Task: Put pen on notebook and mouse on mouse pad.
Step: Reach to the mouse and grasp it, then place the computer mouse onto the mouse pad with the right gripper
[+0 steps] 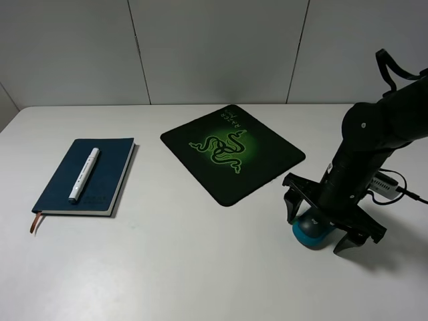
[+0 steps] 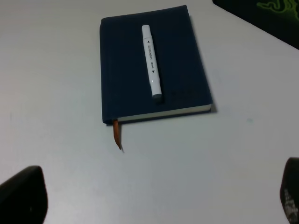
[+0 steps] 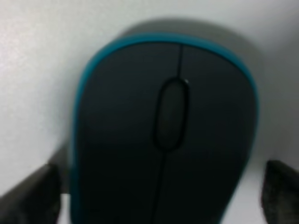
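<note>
The white pen [image 1: 84, 174] lies lengthwise on the navy notebook [image 1: 107, 177] at the table's left; the left wrist view shows the same pen [image 2: 152, 63] on the notebook [image 2: 121, 70]. My left gripper [image 2: 156, 200] hangs open short of the notebook's ribbon end, its fingers [image 2: 23, 196] far apart and empty. The teal-sided mouse [image 1: 313, 231] sits on the bare table to the right of the black mouse pad [image 1: 267, 160]. My right gripper [image 1: 319, 224] is lowered over it. Its fingers [image 3: 28, 196] straddle the mouse [image 3: 163, 130], with a gap showing on one side.
The right arm [image 1: 374, 140] leans in from the right edge, with a cable trailing beside it. Bare white table [image 1: 200, 267] lies between the notebook, the pad and the front edge. A grey panelled wall stands behind.
</note>
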Controlling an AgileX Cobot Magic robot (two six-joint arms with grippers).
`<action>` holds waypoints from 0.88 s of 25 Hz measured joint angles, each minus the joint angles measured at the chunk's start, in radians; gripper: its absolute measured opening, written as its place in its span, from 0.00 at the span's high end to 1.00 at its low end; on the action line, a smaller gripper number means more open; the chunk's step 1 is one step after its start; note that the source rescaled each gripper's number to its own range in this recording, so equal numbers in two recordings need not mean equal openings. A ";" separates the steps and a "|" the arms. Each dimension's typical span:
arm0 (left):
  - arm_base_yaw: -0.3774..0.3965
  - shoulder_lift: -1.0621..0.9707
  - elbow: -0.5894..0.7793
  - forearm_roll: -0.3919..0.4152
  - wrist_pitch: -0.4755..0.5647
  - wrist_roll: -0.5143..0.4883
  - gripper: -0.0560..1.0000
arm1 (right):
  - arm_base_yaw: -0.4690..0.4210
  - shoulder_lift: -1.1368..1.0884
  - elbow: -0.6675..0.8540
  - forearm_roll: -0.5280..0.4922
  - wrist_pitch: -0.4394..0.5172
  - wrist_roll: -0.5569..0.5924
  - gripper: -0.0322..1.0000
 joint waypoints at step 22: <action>0.000 0.000 0.000 0.000 0.000 0.000 0.00 | 0.000 -0.011 0.002 0.001 -0.011 -0.004 0.97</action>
